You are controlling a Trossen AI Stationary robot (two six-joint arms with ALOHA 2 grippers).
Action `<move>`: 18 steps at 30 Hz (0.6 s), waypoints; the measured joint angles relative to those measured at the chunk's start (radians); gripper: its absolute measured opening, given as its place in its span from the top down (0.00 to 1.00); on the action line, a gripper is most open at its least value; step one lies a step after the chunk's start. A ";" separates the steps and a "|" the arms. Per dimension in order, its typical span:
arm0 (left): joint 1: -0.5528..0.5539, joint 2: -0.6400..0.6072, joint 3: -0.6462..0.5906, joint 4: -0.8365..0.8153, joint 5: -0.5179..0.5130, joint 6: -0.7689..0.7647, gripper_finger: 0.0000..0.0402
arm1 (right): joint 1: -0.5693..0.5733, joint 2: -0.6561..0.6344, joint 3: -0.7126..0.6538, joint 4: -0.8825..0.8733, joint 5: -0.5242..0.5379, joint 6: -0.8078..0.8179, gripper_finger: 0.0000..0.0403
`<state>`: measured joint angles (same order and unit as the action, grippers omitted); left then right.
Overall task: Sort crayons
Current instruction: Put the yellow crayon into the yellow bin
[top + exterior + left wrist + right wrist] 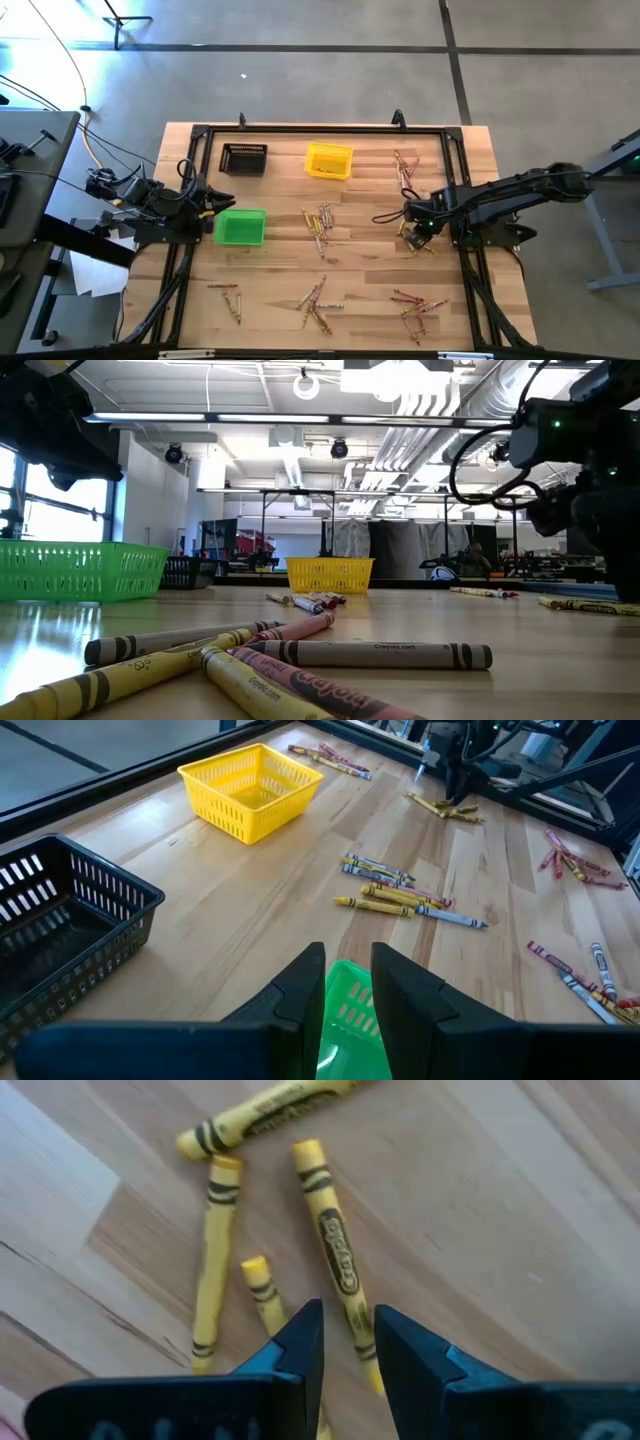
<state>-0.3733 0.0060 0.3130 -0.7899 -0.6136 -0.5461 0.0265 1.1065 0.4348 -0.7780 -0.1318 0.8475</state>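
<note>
Crayons lie in loose clusters on the wooden table: at mid-table (320, 222), at the far right (405, 165) and along the near edge (318, 305). My right gripper (413, 236) points down over several yellow crayons (335, 1250). Its fingers are narrowly open, and one crayon runs under the gap (350, 1335). My left gripper (348, 990) waits at the table's left, above the green bin (240, 227). It is slightly open with nothing between its fingers. The black bin (243, 158) and the yellow bin (329, 160) stand toward the far edge.
A black frame (320, 130) runs around the work area. More red and yellow crayons lie at the near right (415, 305) and near left (228, 297). Bare wood lies between the clusters. In the low view, crayons (300, 655) lie close to the camera.
</note>
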 joint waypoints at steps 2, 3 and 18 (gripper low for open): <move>0.000 0.000 0.000 0.000 0.000 0.000 0.82 | 0.000 0.000 -0.015 0.034 0.003 -0.018 0.80; 0.000 0.000 0.000 0.000 0.000 0.000 0.82 | 0.000 -0.002 -0.023 0.046 0.005 -0.027 0.80; 0.000 0.000 0.000 0.000 0.000 0.000 0.82 | 0.000 -0.004 -0.057 0.068 0.019 -0.040 0.98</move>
<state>-0.3734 0.0060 0.3131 -0.7898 -0.6137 -0.5461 0.0265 1.1023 0.3779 -0.7101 -0.1125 0.8074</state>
